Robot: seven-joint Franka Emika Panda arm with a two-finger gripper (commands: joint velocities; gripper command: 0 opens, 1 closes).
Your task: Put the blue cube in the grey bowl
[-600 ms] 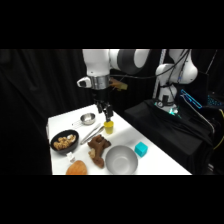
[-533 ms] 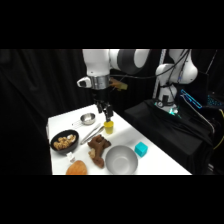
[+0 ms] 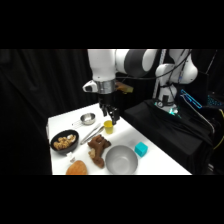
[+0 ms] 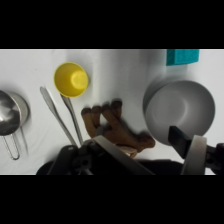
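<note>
Dim, soft-focus side view w/ black backdrop; bright white table [image 4: 125,65], blurred foreground, soft shadow by grey bowl [image 4: 180,111].

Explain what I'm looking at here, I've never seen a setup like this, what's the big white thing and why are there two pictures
The big white thing is a robot arm reaching over a white table. One picture comes from a camera standing beside the table. The other comes from a camera on the arm's wrist, looking down past its claw, which has two fingers for gripping. The claw is open and holds nothing.

On the table lie a large grey bowl, a small blue cube beside it, a yellow cup, metal tongs, a small shiny metal bowl, a black bowl with food, a brown toy and an orange-brown rounded thing at the near edge.
</note>
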